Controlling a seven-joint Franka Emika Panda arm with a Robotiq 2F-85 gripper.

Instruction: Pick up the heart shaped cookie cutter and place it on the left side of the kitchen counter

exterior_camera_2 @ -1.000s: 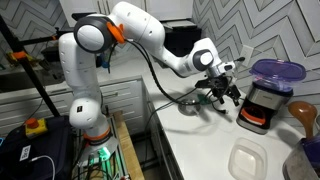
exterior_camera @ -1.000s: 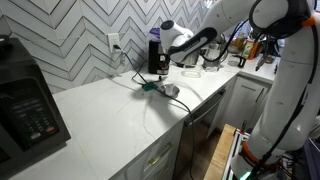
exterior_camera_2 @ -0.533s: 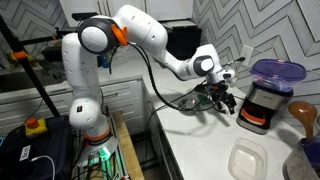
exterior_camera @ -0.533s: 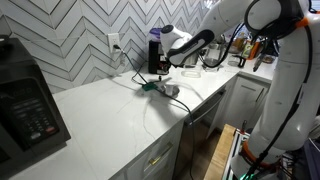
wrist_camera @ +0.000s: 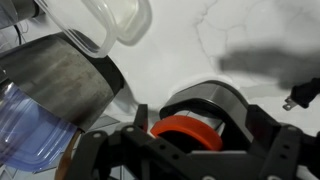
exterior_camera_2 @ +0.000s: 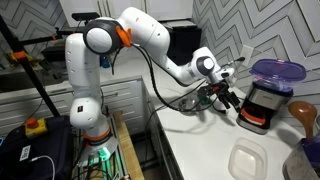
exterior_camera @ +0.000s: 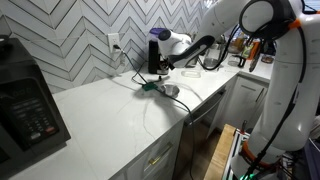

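Red-orange heart shaped cookie cutter [wrist_camera: 186,130] sits just beyond the open fingers [wrist_camera: 255,138] at the coffee maker's base; they hold nothing.

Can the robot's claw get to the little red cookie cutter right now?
Probably yes. In the wrist view the red cookie cutter sits just ahead of the open claw, uncovered. The coffee maker's base curves close behind it, which could make gripping tight.
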